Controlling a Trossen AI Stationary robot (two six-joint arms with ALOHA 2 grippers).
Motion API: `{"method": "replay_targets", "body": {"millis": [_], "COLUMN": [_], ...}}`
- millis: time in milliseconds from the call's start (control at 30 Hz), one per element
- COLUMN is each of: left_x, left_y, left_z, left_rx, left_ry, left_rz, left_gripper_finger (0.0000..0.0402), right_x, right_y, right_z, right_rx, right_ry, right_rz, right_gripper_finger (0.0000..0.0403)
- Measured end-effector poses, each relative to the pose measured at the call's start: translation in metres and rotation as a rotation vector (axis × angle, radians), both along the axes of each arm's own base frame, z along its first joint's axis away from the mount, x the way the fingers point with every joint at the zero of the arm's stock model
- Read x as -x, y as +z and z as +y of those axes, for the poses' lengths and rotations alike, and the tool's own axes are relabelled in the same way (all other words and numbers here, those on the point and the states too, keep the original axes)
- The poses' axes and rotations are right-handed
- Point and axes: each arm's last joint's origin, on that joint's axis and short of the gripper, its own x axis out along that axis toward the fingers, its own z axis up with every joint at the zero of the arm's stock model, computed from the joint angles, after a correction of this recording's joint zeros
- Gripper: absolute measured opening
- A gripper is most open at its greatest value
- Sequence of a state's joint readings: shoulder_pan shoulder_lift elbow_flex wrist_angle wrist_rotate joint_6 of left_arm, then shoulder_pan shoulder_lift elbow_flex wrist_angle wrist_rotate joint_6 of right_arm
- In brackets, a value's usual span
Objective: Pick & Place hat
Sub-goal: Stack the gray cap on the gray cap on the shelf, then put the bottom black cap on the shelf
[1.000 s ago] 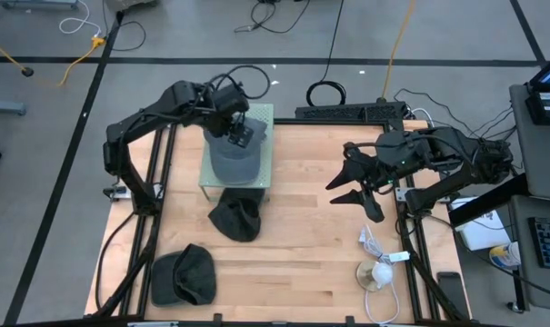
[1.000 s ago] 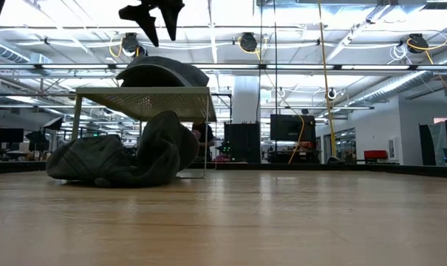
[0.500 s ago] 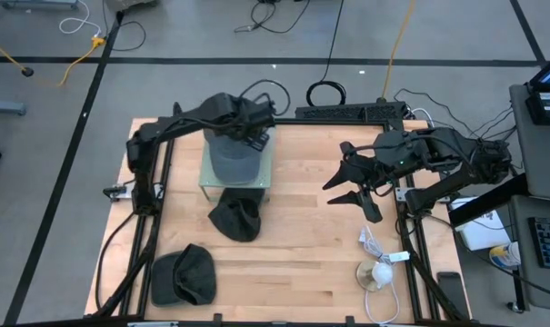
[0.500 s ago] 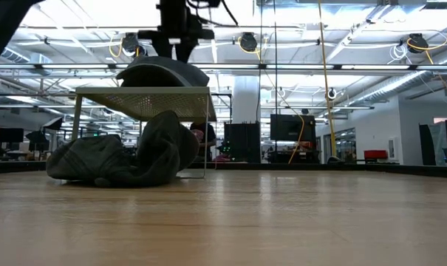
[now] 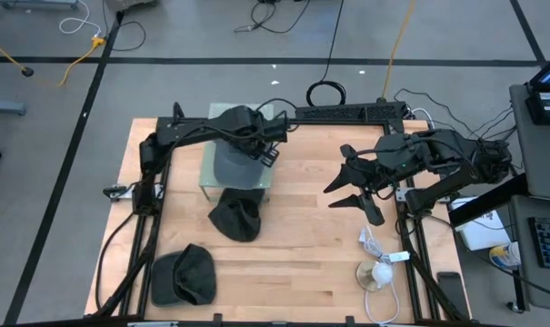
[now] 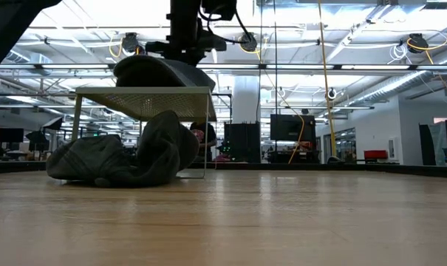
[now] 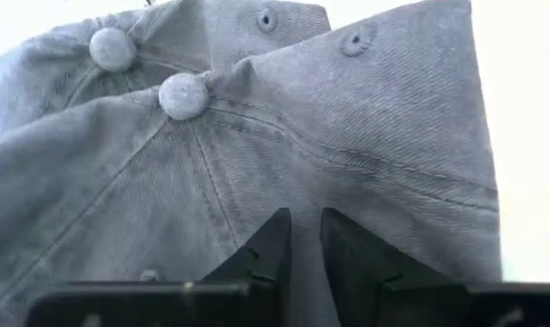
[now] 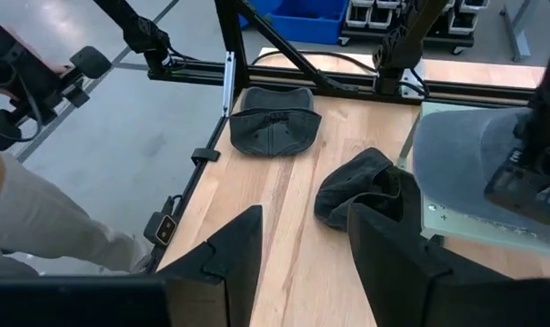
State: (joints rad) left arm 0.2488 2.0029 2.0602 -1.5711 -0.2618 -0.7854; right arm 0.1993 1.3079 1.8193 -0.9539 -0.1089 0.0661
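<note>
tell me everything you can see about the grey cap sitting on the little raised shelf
The grey cap is a baseball-style cap of faded twill-like cloth, with stitched panels meeting at a cloth-covered button and small sewn eyelets. It sits crown up on the pale perforated shelf at the far left of the table, its dome standing above the shelf top in the low view. The left gripper is down on the crown, jaws nearly together, pinching a fold of cloth. A second crown and button show close behind it.

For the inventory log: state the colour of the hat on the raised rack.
Grey, faded denim-like twill; the hat shows best in the left wrist view.
</note>
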Motion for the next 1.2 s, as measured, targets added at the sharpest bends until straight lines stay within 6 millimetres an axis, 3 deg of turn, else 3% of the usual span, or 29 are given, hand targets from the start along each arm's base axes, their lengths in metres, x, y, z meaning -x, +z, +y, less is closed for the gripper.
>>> {"method": "replay_targets", "body": {"millis": [267, 433, 633, 833, 1000, 1200], "left_x": [-0.001, 0.001, 0.016, 0.043, 0.068, 0.101], "left_y": [0.003, 0.004, 0.024, 0.058, 0.087, 0.119], "left_z": [-0.012, -0.007, -0.002, -0.004, -0.018, -0.045], "left_rx": [-0.009, -0.013, -0.015, -0.071, -0.158, -0.194], "left_ry": [-0.018, -0.020, -0.039, -0.067, -0.114, -0.168], "left_rz": [-0.011, -0.008, -0.055, -0.133, -0.196, -0.318], "left_gripper_finger": [0.0019, 0.0019, 0.0090, 0.0178, 0.0218, 0.0239], "right_x": [0.000, 0.000, 0.000, 0.000, 0.000, 0.000], "right_y": [0.000, 0.000, 0.000, 0.000, 0.000, 0.000], "right_z": [0.000, 0.000, 0.001, 0.001, 0.000, 0.000], "right_rx": [0.000, 0.000, -0.004, 0.032, 0.062, 0.083], "right_ry": [0.000, 0.000, 0.029, 0.048, 0.064, 0.077], "right_rz": [0.000, 0.001, 0.000, -0.013, -0.023, -0.032], "right_gripper_finger": [0.0157, 0.0157, 0.0157, 0.0157, 0.0157, 0.0157]}}
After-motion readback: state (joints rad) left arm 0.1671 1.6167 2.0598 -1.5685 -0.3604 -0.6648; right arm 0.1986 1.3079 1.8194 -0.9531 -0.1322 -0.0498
